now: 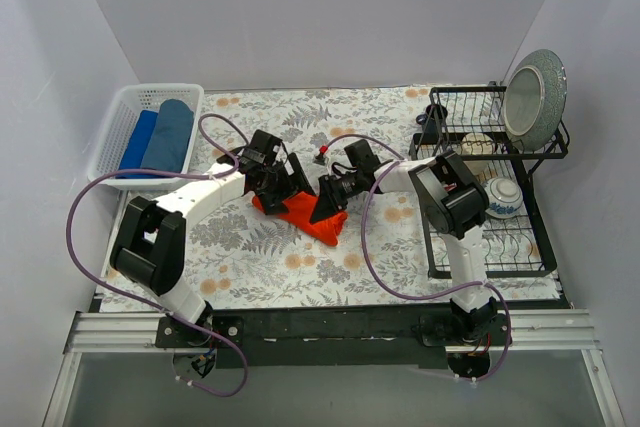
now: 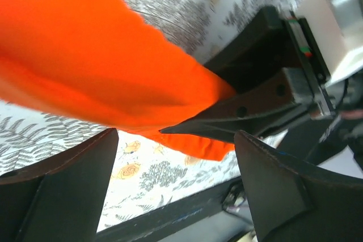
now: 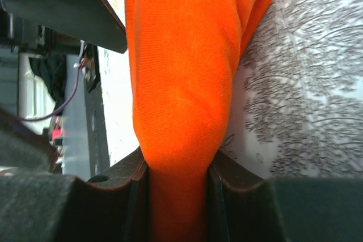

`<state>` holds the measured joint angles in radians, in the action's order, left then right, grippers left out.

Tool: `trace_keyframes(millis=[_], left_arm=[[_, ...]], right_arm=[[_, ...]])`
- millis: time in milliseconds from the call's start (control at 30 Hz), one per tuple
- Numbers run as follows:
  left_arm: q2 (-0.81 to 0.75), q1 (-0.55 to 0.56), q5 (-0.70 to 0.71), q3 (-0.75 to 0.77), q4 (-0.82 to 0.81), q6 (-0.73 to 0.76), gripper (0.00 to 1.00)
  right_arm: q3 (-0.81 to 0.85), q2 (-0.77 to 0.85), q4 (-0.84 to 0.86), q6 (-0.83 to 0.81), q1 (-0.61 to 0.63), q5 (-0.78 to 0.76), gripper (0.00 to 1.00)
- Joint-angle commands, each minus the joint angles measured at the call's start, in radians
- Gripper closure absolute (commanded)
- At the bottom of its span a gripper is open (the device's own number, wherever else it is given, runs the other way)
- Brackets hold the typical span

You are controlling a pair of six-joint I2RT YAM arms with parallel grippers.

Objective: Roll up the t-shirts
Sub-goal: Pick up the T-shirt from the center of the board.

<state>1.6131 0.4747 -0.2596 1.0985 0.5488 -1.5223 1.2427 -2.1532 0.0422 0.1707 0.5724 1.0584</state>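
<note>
The bright orange-red t-shirt [image 1: 305,217] lies bunched in a long fold on the floral mat at mid-table. My right gripper [image 1: 327,199] is shut on one end of it; in the right wrist view the fabric [image 3: 181,72] is squeezed between the jaws of the gripper [image 3: 178,165]. My left gripper [image 1: 283,187] sits at the shirt's left side with its jaws wide apart. In the left wrist view the shirt [image 2: 102,66] lies just past the gripper's [image 2: 176,137] fingertips, with nothing between them. The royal blue t-shirt [image 1: 138,139] and the teal-blue t-shirt [image 1: 172,132] lie rolled in the white basket [image 1: 110,142].
A black dish rack [image 1: 432,227] stands at the right with a grey plate [image 1: 535,97] upright and a white bowl [image 1: 503,197] in it. A small red-tipped plug is on the right gripper's cable. The right gripper's finger [image 2: 249,106] is close to my left jaw.
</note>
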Motion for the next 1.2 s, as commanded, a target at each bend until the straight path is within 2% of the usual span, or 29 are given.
trace_keyframes(millis=[0,133,500,800,867,967,1000,1033,1067,1100,1133,1167], left_arm=[[-0.018,0.002,0.166,0.028,0.050,-0.130,0.16],[0.013,-0.001,0.157,0.029,-0.003,-0.180,0.17],[0.146,-0.002,0.106,0.015,-0.049,-0.311,0.22],[0.191,-0.008,0.074,0.023,-0.112,-0.340,0.25],[0.200,-0.008,0.062,0.021,-0.115,-0.348,0.32],[0.197,-0.008,0.039,-0.002,-0.159,-0.323,0.49],[0.196,-0.008,0.033,-0.014,-0.174,-0.311,0.52],[0.191,-0.010,0.026,-0.022,-0.209,-0.296,0.57],[0.182,-0.011,0.004,-0.031,-0.237,-0.253,0.72],[0.177,-0.013,-0.007,-0.037,-0.265,-0.224,0.81],[0.169,-0.016,-0.019,-0.049,-0.315,-0.199,0.90],[0.163,-0.022,-0.042,-0.052,-0.337,-0.168,0.95]], right_arm=[[-0.041,0.070,0.088,0.039,-0.011,-0.113,0.99],[-0.080,0.111,0.113,0.050,0.000,-0.201,0.99],[-0.054,0.131,0.082,-0.016,0.056,-0.222,0.99],[-0.088,0.165,0.090,-0.014,0.161,-0.273,0.99],[-0.091,0.179,0.100,-0.010,0.184,-0.284,0.99],[-0.098,0.196,0.107,-0.017,0.201,-0.304,0.99],[-0.101,0.199,0.110,-0.016,0.202,-0.311,0.99],[-0.104,0.202,0.110,-0.013,0.201,-0.313,0.93],[-0.106,0.205,0.107,-0.008,0.202,-0.314,0.79],[-0.107,0.217,0.081,-0.017,0.202,-0.314,0.58],[-0.100,0.228,0.040,-0.036,0.202,-0.311,0.02],[-0.088,0.242,-0.014,-0.113,0.196,-0.311,0.02]])
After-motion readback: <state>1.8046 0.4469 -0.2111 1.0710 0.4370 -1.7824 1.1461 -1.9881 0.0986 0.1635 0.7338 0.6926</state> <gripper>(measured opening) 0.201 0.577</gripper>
